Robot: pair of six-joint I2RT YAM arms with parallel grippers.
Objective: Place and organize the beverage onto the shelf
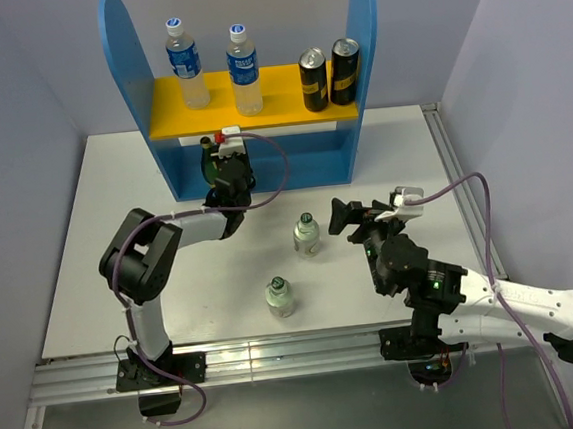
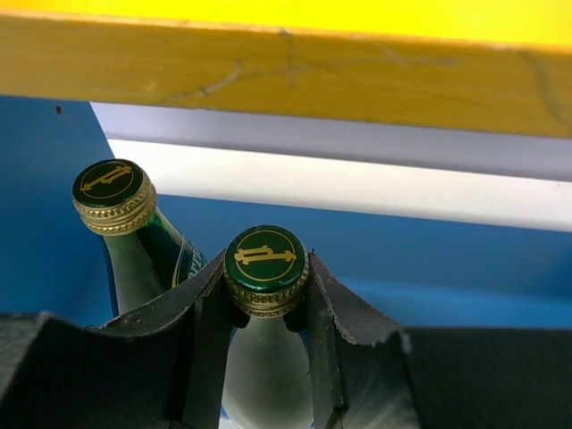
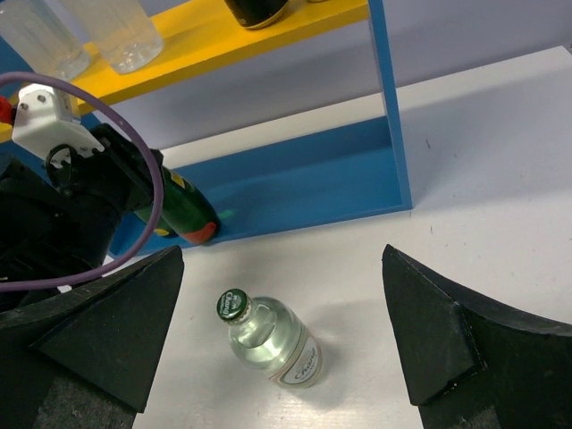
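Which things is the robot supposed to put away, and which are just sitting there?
Part of the job:
the shelf; two blue-label bottles on its yellow board; a green bottle in the left tool, another green bottle beside it; two short clear bottles on the table.

Just sitting there:
two black-and-gold cans on the yellow board.

Both arms are white tubular links joined by black joints, the left arm (image 1: 148, 327) at lower left, the right arm (image 1: 520, 299) at lower right with small green lights. A purple cable (image 3: 157, 188) loops to a white wrist block (image 3: 45, 121). The fingers (image 3: 429, 340) are matte black wedges with ragged edges.
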